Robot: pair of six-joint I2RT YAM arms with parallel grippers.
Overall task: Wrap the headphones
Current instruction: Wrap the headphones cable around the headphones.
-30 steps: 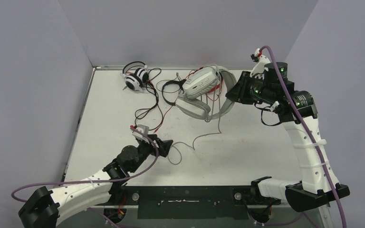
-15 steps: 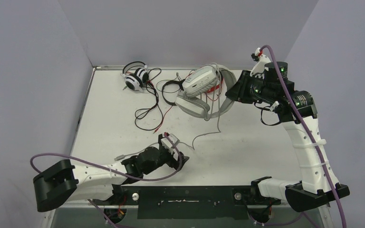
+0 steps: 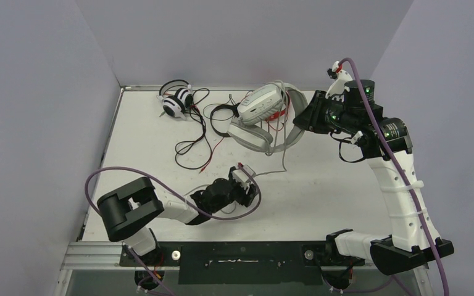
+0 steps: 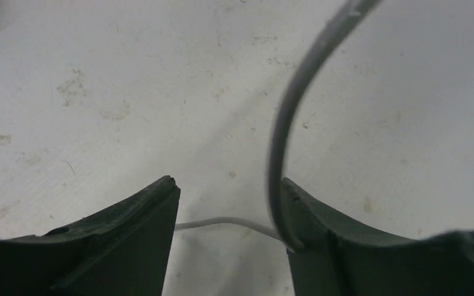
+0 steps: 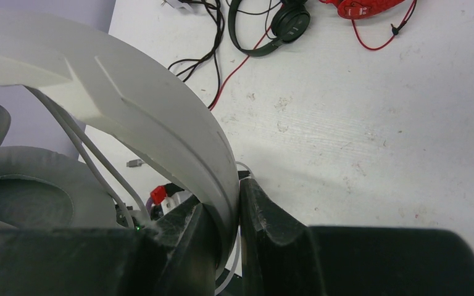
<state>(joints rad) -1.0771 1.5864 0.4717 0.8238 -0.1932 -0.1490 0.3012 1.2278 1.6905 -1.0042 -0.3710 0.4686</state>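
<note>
The right gripper [image 3: 300, 119] is clamped on the headband of the grey headphones [image 3: 260, 114], holding them tilted above the far middle of the table [image 3: 345, 203]; in the right wrist view its fingers [image 5: 265, 216] press the band from both sides. The left gripper [image 3: 247, 185] sits low at the near middle, fingers [image 4: 129, 234] spread, with the grey cable [image 4: 284, 123] running between them and touching the inner face of one. White-and-black headphones [image 3: 176, 102] lie by the far left corner, black headphones [image 5: 287, 24] and red headphones [image 5: 361, 7] just beside the grey set, their cables tangled across the far left. Walls [image 3: 49, 92] stand close along the left, far and right edges. Plain tabletop stretches from the left gripper to the right edge. Marks on the black earcup are too small to read.
</note>
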